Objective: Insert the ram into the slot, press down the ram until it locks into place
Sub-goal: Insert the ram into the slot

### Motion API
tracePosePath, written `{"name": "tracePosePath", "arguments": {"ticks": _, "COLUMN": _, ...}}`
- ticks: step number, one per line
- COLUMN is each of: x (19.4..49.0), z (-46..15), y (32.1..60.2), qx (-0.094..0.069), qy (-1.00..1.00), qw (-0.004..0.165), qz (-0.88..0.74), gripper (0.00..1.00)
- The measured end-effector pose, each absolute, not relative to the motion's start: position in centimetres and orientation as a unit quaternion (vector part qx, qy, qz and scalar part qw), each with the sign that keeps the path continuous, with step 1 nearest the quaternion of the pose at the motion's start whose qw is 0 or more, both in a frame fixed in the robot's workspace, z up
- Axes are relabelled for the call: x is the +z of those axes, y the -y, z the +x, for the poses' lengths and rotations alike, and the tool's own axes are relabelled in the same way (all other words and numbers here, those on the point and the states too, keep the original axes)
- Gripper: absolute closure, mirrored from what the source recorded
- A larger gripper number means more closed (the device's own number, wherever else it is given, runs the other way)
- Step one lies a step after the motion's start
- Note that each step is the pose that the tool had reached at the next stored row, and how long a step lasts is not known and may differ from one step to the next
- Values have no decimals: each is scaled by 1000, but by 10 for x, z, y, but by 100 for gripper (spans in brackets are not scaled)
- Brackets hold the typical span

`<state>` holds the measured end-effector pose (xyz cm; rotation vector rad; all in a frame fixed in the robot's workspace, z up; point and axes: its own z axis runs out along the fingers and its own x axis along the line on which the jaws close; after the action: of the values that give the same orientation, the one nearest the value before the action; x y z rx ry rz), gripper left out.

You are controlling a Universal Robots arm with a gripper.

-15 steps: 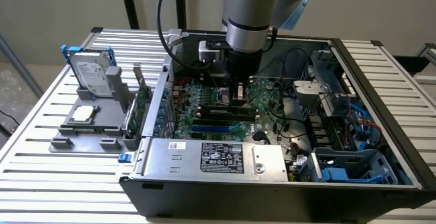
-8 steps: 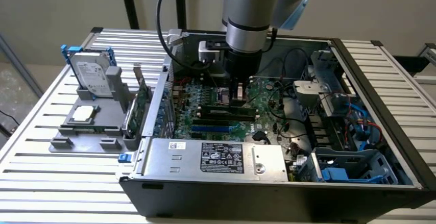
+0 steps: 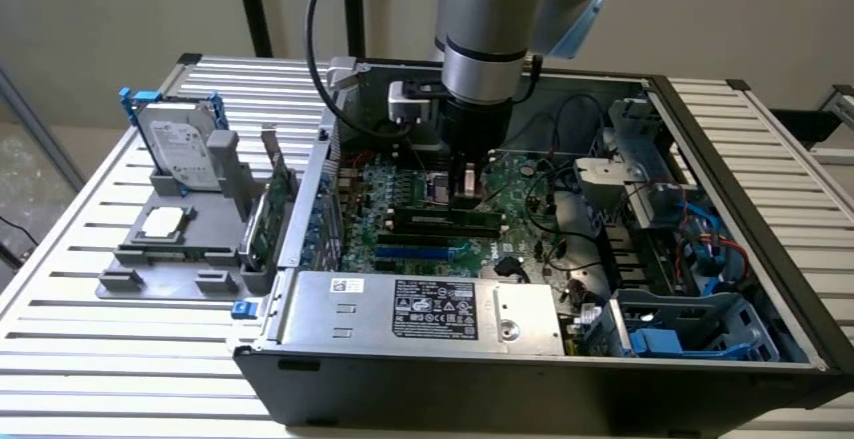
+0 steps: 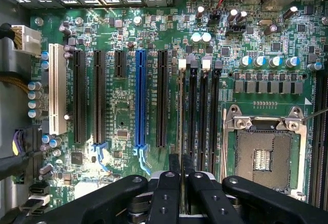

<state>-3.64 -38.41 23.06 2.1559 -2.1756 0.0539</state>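
The gripper point(image 4: 181, 166), nearly closed, pinched the ram point(image 4: 180, 111), a thin flat stick seen edge-on, standing in the long black slot point(image 4: 182, 66) just beneath it.

Softly and evenly lit in the exterior view, with pale glare off the slatted desk point(image 3: 60, 294) and deep shade inside the computer case point(image 3: 534, 384). Brighter over the motherboard point(image 4: 123, 124) in the wrist view: glints on capacitor tops point(image 4: 247, 61), a pale gleam along the ram point(image 4: 180, 111), claw point(image 4: 181, 163) near-black.

Four slots point(image 4: 192, 111) in a row; one ram point(image 4: 180, 111); one blue connector point(image 4: 140, 101); one white connector point(image 4: 57, 96); one socket point(image 4: 264, 155); one gripper point(image 4: 180, 165).
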Motion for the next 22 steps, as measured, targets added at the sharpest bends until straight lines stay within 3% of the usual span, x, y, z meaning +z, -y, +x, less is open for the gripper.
{"name": "tracePosePath", "arguments": {"ticks": 22, "x": 230, "z": -41, "y": 384, "qx": 22, "qy": 714, "qw": 33, "qz": 699, "gripper": 87}}
